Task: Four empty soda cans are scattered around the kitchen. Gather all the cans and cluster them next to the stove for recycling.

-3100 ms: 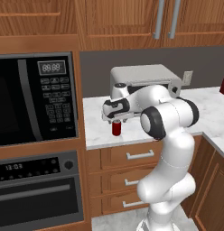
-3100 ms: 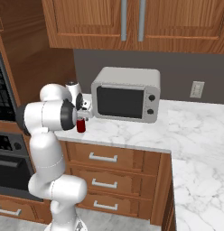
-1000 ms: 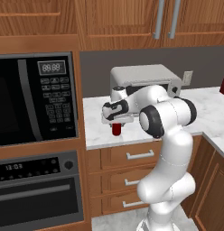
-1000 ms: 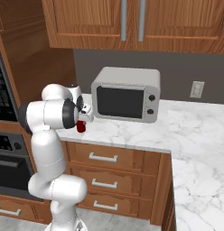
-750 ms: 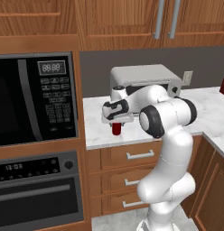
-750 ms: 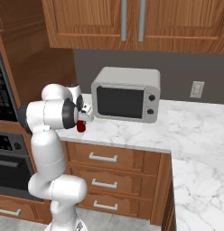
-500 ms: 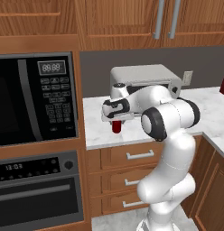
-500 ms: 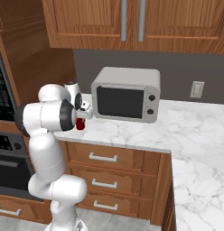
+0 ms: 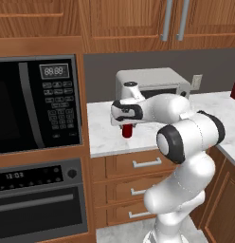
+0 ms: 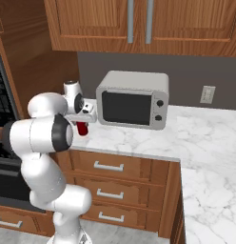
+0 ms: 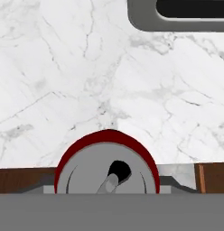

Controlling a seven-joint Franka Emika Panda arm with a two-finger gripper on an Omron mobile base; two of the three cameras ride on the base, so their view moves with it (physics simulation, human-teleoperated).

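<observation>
Soda can [image 9: 127,131], the red one, hangs upright directly beneath the gripper [image 9: 127,126], its top up between the jaws. From the hand view the can [image 11: 107,168] sits squarely under the camera, silvery lid and pull tab facing up, so the gripper looks clamped on its upper body. In the right base view the can [image 10: 82,128] seems to stand clear of the marble surface [image 9: 107,135] below it, though whether its base touches the surface I cannot tell for certain. A grey toaster oven [image 10: 133,100] stands just behind and to one side of the gripper.

The main risk I see is the grip itself: an empty can is light, thin-walled and smooth, and a hold near the rim could let it tilt or slip out during a wide swing or while the base drives. Too hard a squeeze might dent it instead. A sideways move could also knock the can against the toaster oven, so the carry probably calls for lifting higher first.
</observation>
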